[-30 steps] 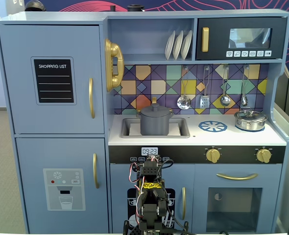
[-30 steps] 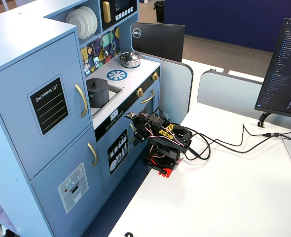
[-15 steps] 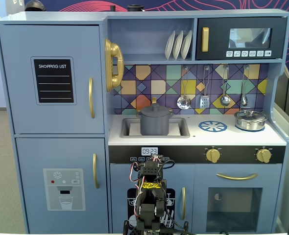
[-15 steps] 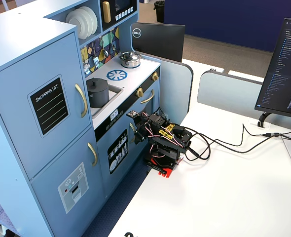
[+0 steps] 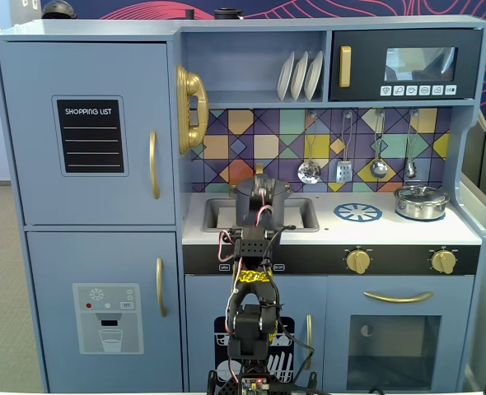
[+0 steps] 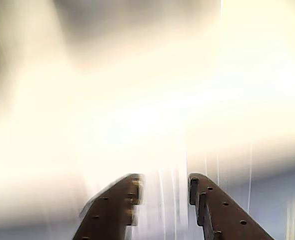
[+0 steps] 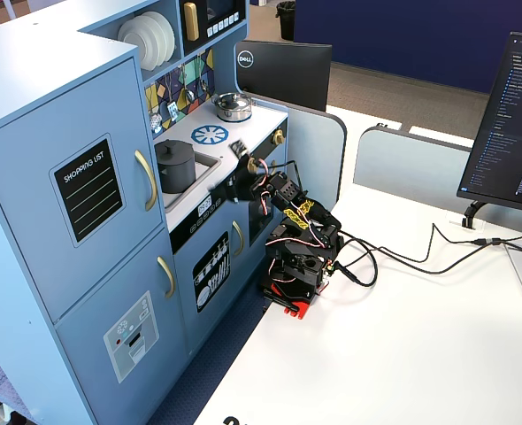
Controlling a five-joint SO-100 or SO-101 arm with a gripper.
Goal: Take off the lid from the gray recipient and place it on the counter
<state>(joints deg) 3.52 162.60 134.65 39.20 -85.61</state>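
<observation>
The pincer (image 6: 165, 187) is apart and empty. The lid (image 7: 173, 148) on the gray recipient (image 7: 176, 168) looks light, rigid, smooth; its center knob is the likeliest hold.

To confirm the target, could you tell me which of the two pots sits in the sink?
The matte dark-gray pot, lid on, sits in the sink; the shiny silver pot stands on the counter's right end.
</observation>
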